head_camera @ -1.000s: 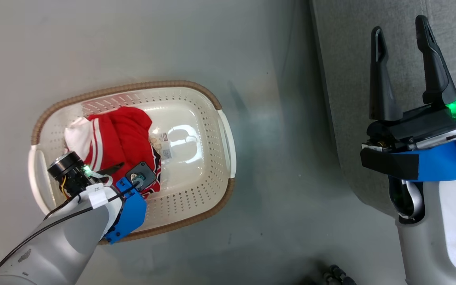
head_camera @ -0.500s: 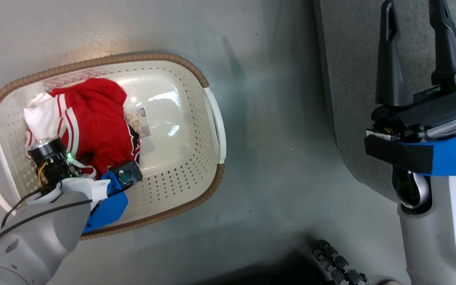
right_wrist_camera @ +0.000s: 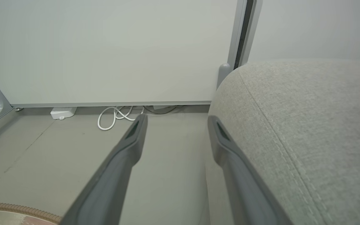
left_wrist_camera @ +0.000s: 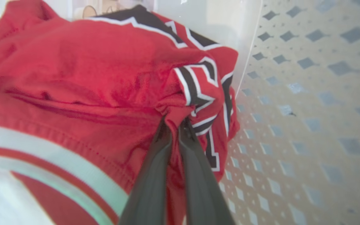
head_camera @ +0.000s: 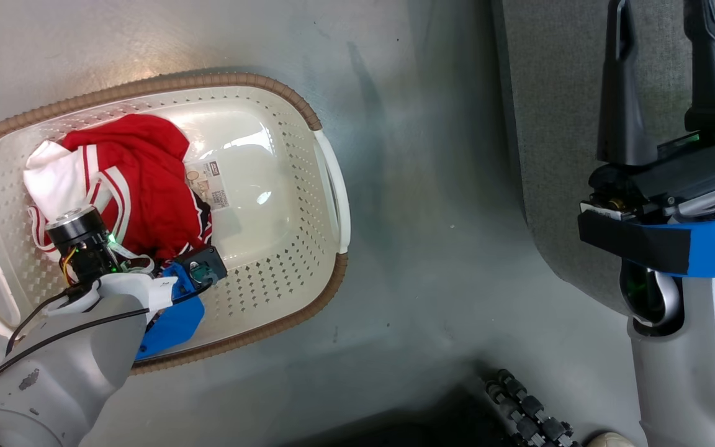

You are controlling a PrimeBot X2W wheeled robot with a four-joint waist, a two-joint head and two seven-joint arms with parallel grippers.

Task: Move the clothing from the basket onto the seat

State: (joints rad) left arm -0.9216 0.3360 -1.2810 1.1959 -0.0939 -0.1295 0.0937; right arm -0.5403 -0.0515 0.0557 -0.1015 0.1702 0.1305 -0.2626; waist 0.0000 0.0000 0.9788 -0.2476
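Your left pincer (left_wrist_camera: 174, 123) is squeezed narrow on a bunched fold of the clothing (left_wrist_camera: 83, 78), just where the red cloth meets the dark-and-white trim. Gripping a gathered ridge rather than a flat panel probably gives the thin fingers enough fabric to bite. The rest of the pile spreads to one side of those fingers and beyond them, down inside the basket (head_camera: 270, 273). The basket's perforated wall rises close on the fingers' other side. That wall and the brown rim look like what you must clear before swinging across, and a trailing sleeve could snag there.

Your right pincer (right_wrist_camera: 177, 120) stands wide and holds nothing, poised just beside the rounded corner of the seat (right_wrist_camera: 308, 125), likely parked out of the path. Bare floor (head_camera: 432, 217) lies between the basket and the seat. A loose white cable (right_wrist_camera: 114, 117) lies well ahead of the right pincer, by the wall.
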